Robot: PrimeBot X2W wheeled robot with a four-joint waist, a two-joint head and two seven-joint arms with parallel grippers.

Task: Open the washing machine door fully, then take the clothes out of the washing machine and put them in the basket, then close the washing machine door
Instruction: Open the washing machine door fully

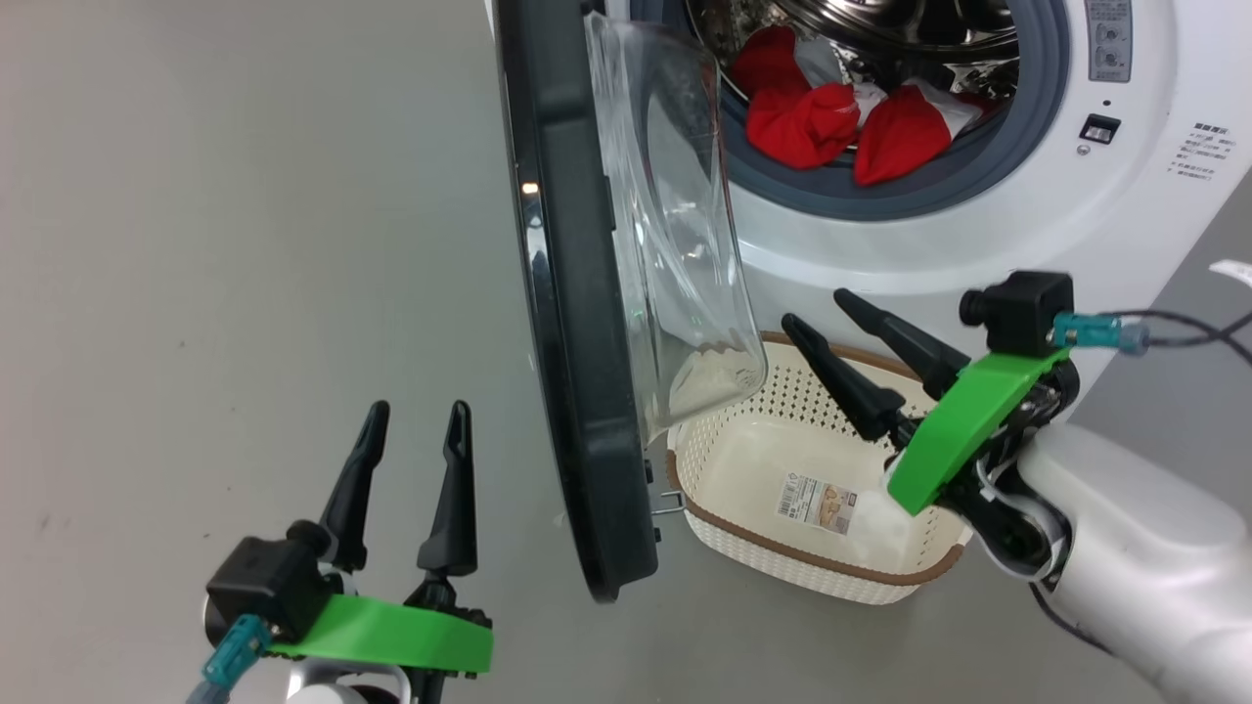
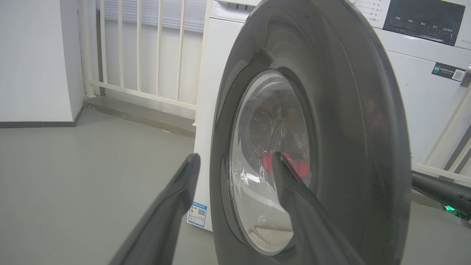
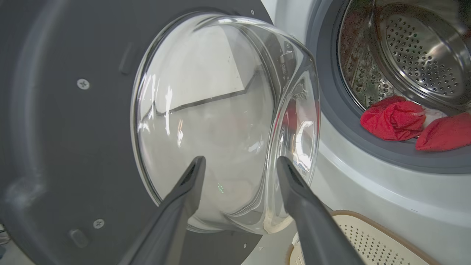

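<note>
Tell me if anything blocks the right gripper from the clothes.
Nothing visible does. The right gripper faces the glass of the washing machine door; the clothes lie beside it in the open port.

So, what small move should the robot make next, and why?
Probably move the right gripper away from the washing machine door, back to the right to line up with the clothes: it is open, facing the door's inner glass, the door stands wide open beside the basket, and the clothes lie in the drum.

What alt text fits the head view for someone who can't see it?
The washing machine door stands open, seen edge-on, with red clothes in the washing machine behind it. A cream basket sits on the floor below, the open right tool over it; the open left tool hangs at lower left.
</note>
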